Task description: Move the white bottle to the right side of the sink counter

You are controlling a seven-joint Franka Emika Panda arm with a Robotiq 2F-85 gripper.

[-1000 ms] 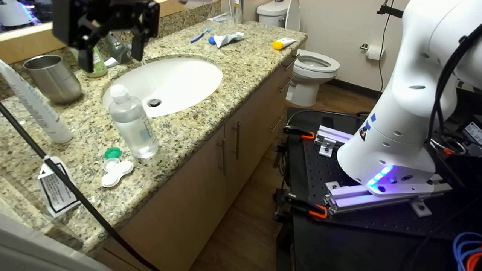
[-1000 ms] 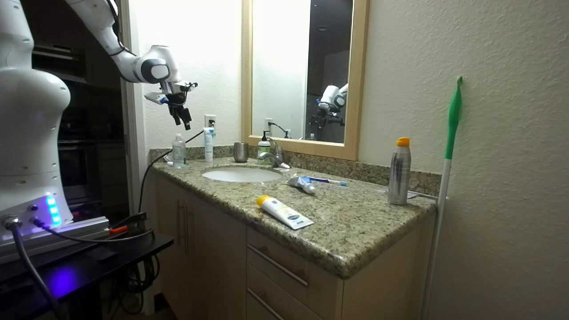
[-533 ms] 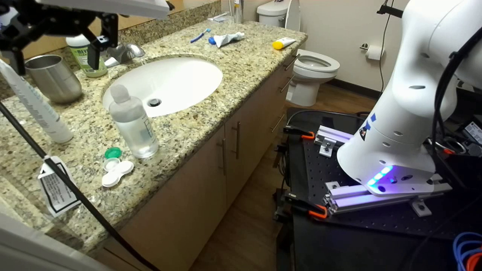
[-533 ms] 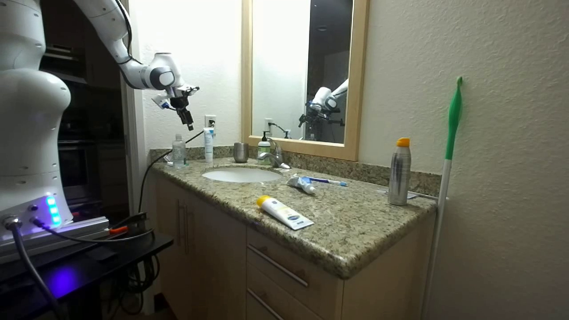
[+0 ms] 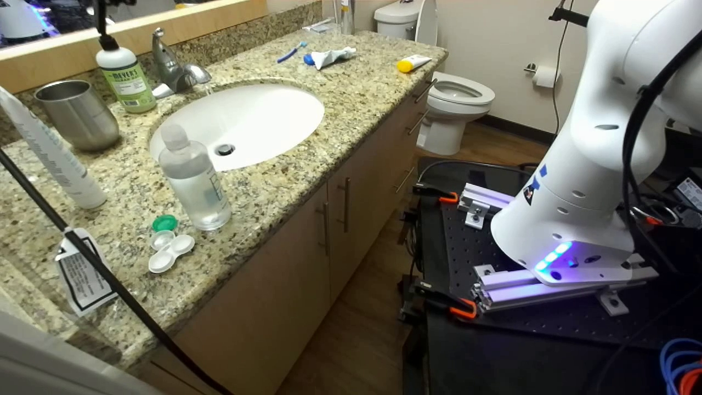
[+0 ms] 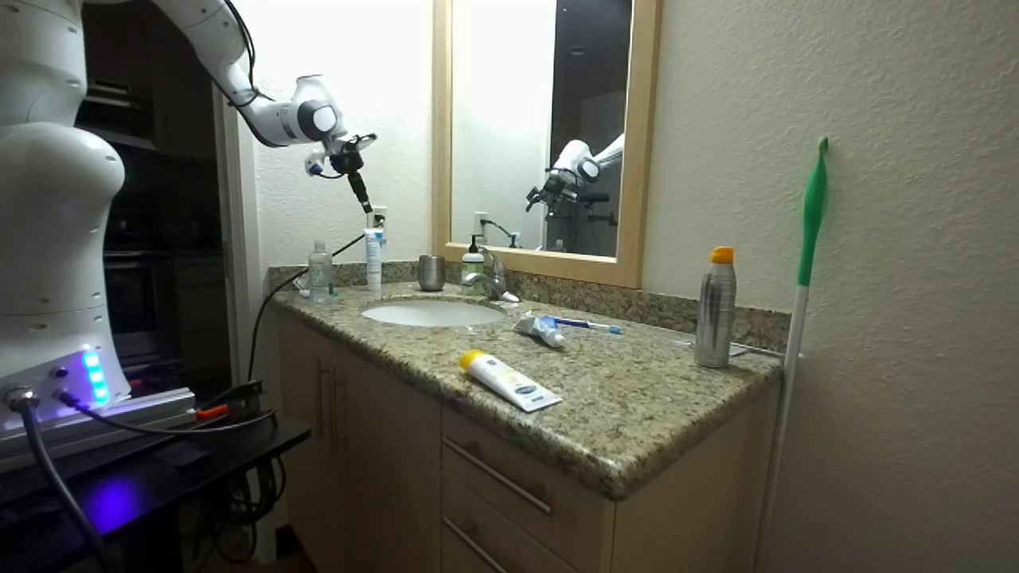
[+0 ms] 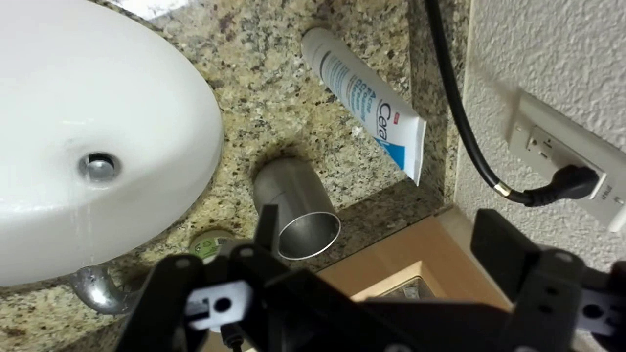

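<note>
White bottle (image 6: 373,261) stands upright on sink counter (image 6: 621,390), long axis vertical, flat crimped end up; gripper (image 7: 379,227) fingers apart.

In an exterior view the wall (image 6: 398,64) glares white beside a near-black doorway (image 6: 175,231), and blue lights (image 6: 95,378) cast violet onto the table (image 6: 111,501). The basin (image 5: 269,120) is washed out in an exterior view. In the wrist view the gripper (image 7: 377,215) is dark and blurred; soft shadow hugs the cup (image 7: 293,190).

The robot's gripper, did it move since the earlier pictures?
Yes. In an exterior view, the gripper has shifted to the picture's right and slightly up, now looking closer to the mirror's wooden frame.
</note>
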